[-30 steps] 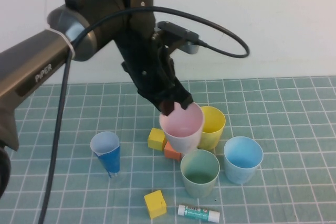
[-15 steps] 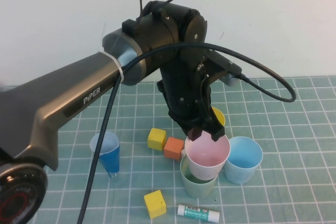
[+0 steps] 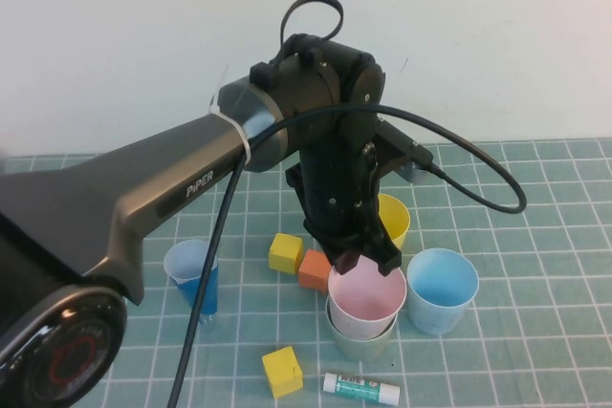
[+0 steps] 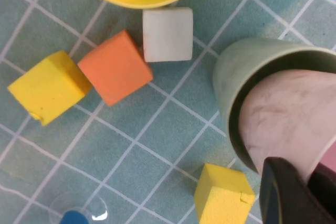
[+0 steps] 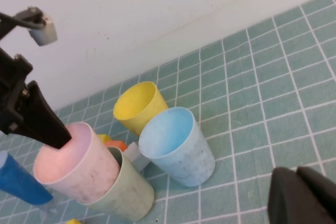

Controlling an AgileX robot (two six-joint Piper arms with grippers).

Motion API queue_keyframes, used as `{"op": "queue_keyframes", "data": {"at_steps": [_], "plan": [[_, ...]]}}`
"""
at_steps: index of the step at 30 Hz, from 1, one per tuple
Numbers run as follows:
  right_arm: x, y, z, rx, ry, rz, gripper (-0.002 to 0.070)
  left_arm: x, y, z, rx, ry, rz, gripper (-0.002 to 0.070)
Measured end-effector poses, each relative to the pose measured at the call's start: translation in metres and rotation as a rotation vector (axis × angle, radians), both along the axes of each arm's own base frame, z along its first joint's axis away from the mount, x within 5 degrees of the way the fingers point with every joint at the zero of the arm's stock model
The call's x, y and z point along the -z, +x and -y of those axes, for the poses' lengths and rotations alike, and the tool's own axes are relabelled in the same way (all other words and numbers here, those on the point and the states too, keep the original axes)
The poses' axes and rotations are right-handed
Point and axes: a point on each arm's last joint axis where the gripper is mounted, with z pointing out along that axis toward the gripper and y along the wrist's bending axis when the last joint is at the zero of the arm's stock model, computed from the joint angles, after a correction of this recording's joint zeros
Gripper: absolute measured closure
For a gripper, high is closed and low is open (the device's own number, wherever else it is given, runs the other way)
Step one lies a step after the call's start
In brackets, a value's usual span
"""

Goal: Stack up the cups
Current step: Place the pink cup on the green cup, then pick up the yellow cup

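1. Presently the left gripper [image 3: 368, 263] pinches the far rim of the pink cup [image 3: 365, 301], fingers pressed together on the wall. The cup is matte pastel plastic, faintly scuffed, and sits partly down inside the pale green cup [image 3: 363, 341] directly below the gripper, tilted in the right wrist view.
2. Just right of that gripper the light blue cup [image 3: 442, 289] stands upright and apart from the pair; the yellow cup [image 3: 394, 219] stands behind it, partly hidden by the arm.
3. Left of the left gripper lie an orange cube [image 3: 312, 271] and a yellow cube [image 3: 285, 252], touching; further left stands a dark-blue cone cup [image 3: 194, 279]. Nearer the camera are a second yellow cube [image 3: 282, 372] and a glue stick [image 3: 360, 388]. A white cube [image 4: 167, 34] shows in the left wrist view.
4. The right gripper [image 5: 304, 198] is pressed together and empty, well to the right of the cups.
5. Underfoot is a teal cutting mat [image 3: 535, 236] with a white grid, backed by a plain white wall [image 3: 497, 45].
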Motion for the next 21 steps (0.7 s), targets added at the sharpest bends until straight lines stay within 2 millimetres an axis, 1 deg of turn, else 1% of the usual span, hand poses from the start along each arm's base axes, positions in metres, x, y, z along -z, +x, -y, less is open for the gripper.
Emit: {"op": "queue_keyframes", "data": {"at_steps": [2, 4, 5, 8, 9, 11, 12, 14, 16, 17, 18, 19, 21], "plan": [[0.0, 0.0, 0.0, 0.0, 0.0, 0.0, 0.0679, 0.003, 0.001, 0.001, -0.002, 0.004, -0.006, 0.0651], [0.0, 0.0, 0.0, 0.0, 0.001, 0.0, 0.0679, 0.004, 0.001, 0.001, -0.004, 0.005, -0.007, 0.0603], [0.0, 0.0, 0.0, 0.0, 0.001, 0.0, 0.0679, 0.004, 0.001, 0.001, -0.004, 0.005, -0.007, 0.0573], [0.0, 0.0, 0.0, 0.0, 0.001, 0.0, 0.0679, 0.004, 0.001, 0.001, -0.02, 0.004, -0.009, 0.042], [0.0, 0.0, 0.0, -0.001, -0.001, 0.0, 0.0679, 0.004, 0.001, 0.001, -0.022, 0.004, -0.01, 0.038], [0.0, 0.0, 0.0, -0.004, -0.004, 0.003, 0.0679, 0.004, 0.001, 0.0, -0.021, 0.005, -0.008, 0.0344], [0.0, 0.0, -0.001, -0.009, -0.007, 0.007, 0.0679, 0.002, 0.001, 0.0, -0.021, 0.004, -0.004, 0.0346], [-0.001, 0.0, -0.002, -0.023, -0.012, 0.018, 0.0679, -0.006, 0.001, -0.003, -0.024, 0.0, 0.016, 0.0393], [-0.002, 0.0, -0.003, -0.037, -0.011, 0.029, 0.0679, -0.018, 0.001, -0.01, -0.034, -0.013, 0.042, 0.0494], [-0.002, 0.0, -0.003, -0.042, -0.011, 0.031, 0.0679, -0.028, 0.001, -0.015, -0.045, -0.027, 0.06, 0.0556], [-0.002, -0.001, -0.004, -0.05, -0.009, 0.028, 0.0679, -0.039, 0.001, -0.021, -0.059, -0.05, 0.074, 0.0597], [-0.002, -0.001, -0.005, -0.059, -0.006, 0.021, 0.0679, -0.049, 0.0, -0.026, -0.069, -0.073, 0.084, 0.0624], [-0.007, -0.003, -0.007, -0.083, -0.016, 0.02, 0.0679, -0.073, -0.005, -0.037, -0.094, -0.131, 0.113, 0.0653]]}}
